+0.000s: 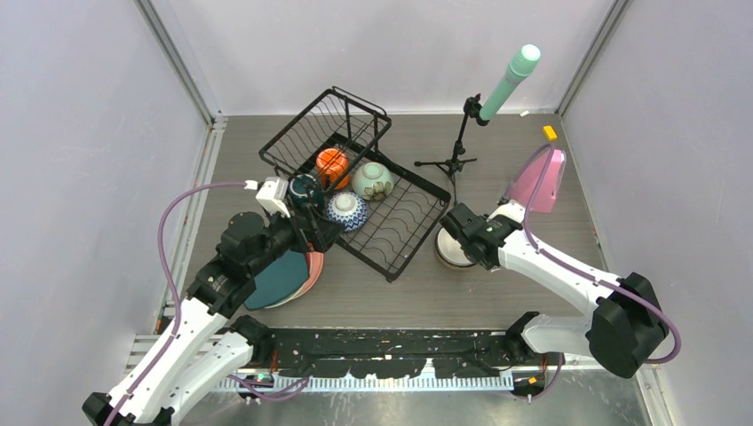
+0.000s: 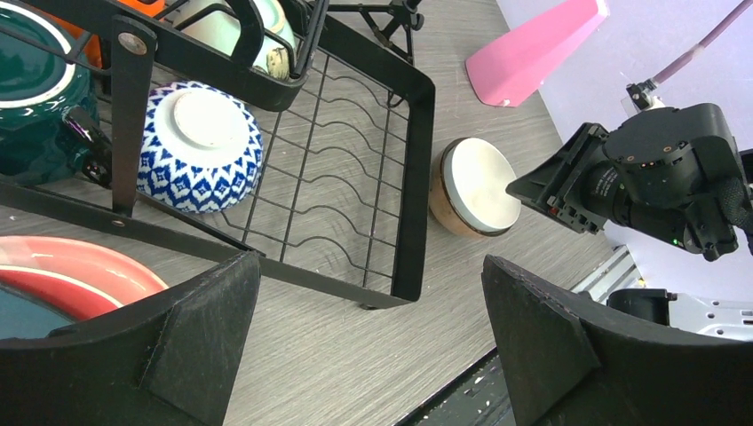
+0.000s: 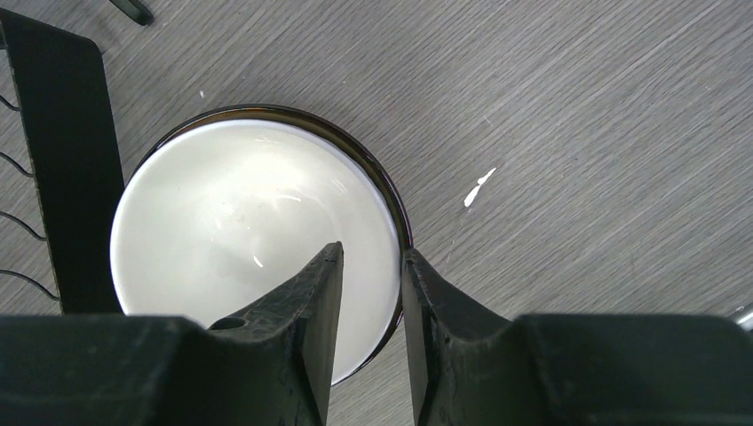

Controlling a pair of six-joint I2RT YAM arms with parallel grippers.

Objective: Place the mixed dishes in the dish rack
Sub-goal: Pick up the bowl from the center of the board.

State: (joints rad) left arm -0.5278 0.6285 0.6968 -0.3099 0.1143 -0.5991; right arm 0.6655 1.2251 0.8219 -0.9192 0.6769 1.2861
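Your dish rack (image 2: 419, 177) holds four pieces: two mugs, one orange mug (image 1: 331, 162) and one dark green mug (image 1: 305, 189), and two bowls, one mint bowl (image 1: 373, 180) and one blue-patterned bowl (image 2: 200, 146). At its 7 o'clock one stack of three plates (image 1: 277, 275) lies on the table, with your left gripper (image 2: 371, 262) spread wide and empty. At its 4 o'clock one white bowl (image 3: 240, 231) sits in a brown bowl on the table, and your right gripper (image 3: 373, 253) straddles its rim with fingers drawn close; you cannot tell whether they pinch it.

The table (image 1: 497, 293) carries dish rack (image 1: 404, 222), plates (image 1: 282, 277), bowls (image 1: 451, 250), tripod (image 1: 455, 160), pink wedge (image 1: 542, 182) and perhaps a yellow block (image 1: 550, 133).
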